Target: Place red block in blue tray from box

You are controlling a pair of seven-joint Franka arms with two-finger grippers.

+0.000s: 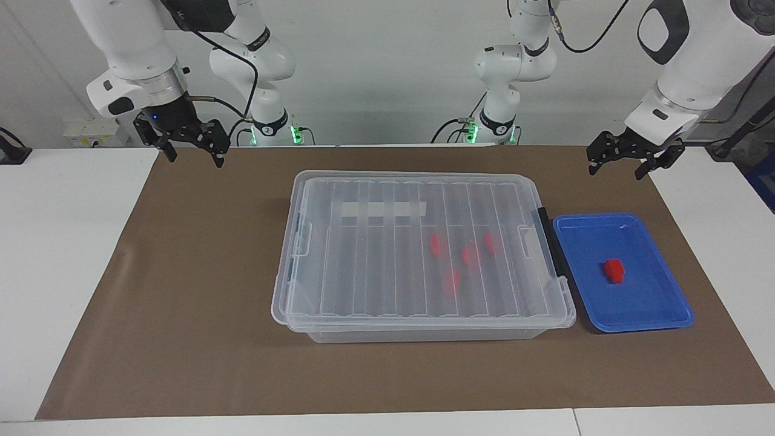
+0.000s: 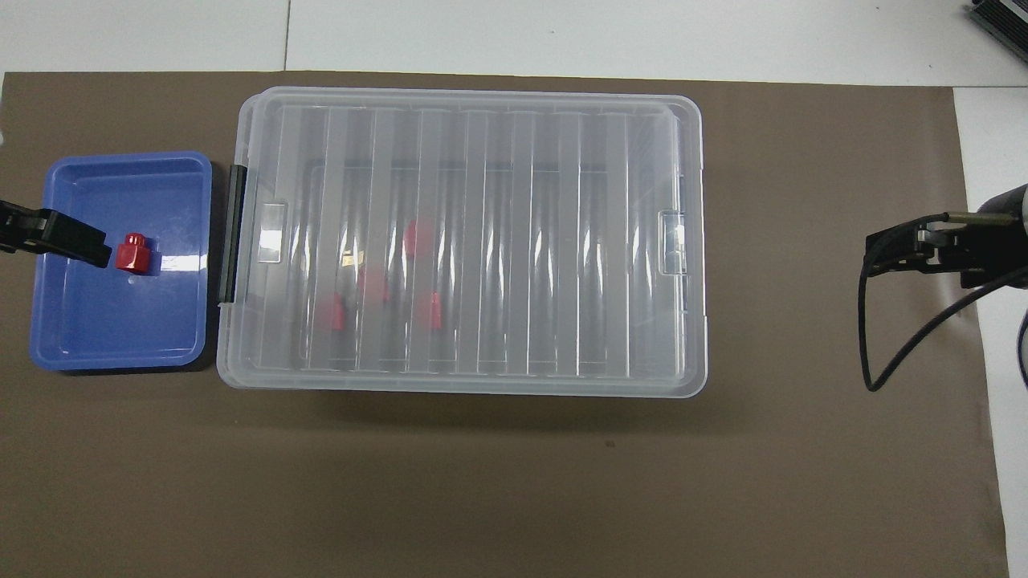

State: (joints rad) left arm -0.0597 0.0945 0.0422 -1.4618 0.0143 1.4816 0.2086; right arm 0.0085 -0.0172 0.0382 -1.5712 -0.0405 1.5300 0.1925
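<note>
Landmark: the box (image 1: pixel 418 254), a clear storage bin with its ribbed lid (image 1: pixel 424 200) shut, lying on the brown mat (image 1: pixel 181 303).

Left gripper (image 1: pixel 623 158): raised over the blue tray at the left arm's end of the table. Jaws spread wide, nothing between them.

Right gripper (image 1: pixel 191 145): hangs over the mat's edge at the right arm's end, well apart from the box; this arm waits. Jaws likewise spread, holding nothing.

Through the lid, four red blocks (image 1: pixel 463 257) show as a loose cluster in the half toward the left arm.

Blue tray (image 1: pixel 660 303): just beside the box's black end latch (image 1: pixel 548 242). The red block (image 1: pixel 614 270) lies on the tray floor near its middle, well clear of the left gripper's jaws, untouched.
</note>
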